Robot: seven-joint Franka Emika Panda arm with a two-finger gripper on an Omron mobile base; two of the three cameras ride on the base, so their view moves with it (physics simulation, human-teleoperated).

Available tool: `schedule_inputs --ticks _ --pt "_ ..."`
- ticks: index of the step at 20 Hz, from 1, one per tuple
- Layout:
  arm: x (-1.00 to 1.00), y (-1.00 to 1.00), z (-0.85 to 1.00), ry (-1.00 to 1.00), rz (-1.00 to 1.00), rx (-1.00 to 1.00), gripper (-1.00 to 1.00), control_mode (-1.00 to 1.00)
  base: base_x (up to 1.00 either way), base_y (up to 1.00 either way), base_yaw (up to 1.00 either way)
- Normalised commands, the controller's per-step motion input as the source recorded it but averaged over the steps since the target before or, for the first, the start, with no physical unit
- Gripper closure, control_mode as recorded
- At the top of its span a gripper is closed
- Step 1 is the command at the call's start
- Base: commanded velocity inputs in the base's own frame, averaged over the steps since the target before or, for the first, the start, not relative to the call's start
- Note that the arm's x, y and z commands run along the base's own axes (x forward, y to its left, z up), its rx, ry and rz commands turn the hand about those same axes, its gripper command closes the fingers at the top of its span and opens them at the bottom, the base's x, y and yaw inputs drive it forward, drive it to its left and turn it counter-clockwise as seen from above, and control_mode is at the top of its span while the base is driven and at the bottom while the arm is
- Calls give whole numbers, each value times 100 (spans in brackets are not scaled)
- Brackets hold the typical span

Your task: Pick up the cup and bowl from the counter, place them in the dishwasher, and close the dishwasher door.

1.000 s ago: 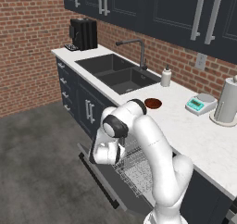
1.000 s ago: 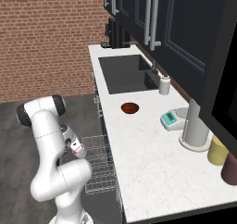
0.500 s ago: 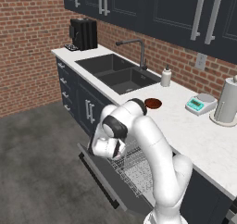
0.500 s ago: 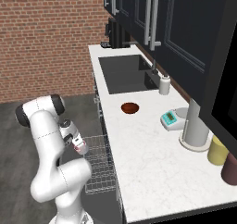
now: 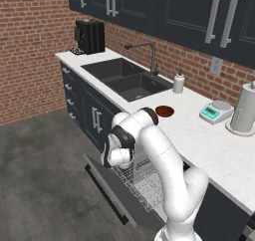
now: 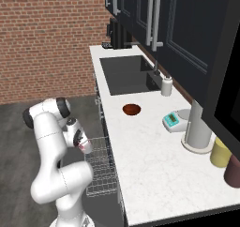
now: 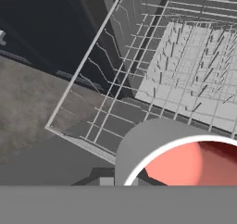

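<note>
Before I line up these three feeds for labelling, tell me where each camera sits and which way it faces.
Left base view: behind the arm, to its left, facing the sink, bowl and rack; arm at lower right.
Right base view: behind, to its right, along the counter; arm at lower left, holding the cup.
Hand view: on the hand, aimed down at the rack past the cup.
Both base views share sink, bowl and rack.

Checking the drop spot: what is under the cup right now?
Under the cup are the dishwasher's wire rack and open door. The cup covers the rack part directly beneath it.
</note>
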Motion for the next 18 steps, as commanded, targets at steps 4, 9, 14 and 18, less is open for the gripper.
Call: schedule_inputs --ticks 4,9,14,18 --pt "39 -4 -41 0 0 0 100 -100 0 0 0" --pt "47 -27 -44 0 0 0 100 -100 0 0 0" --pt "35 -21 -38 0 0 0 100 -100 0 0 0" --pt "31 0 -46 0 0 0 100 -100 0 0 0"
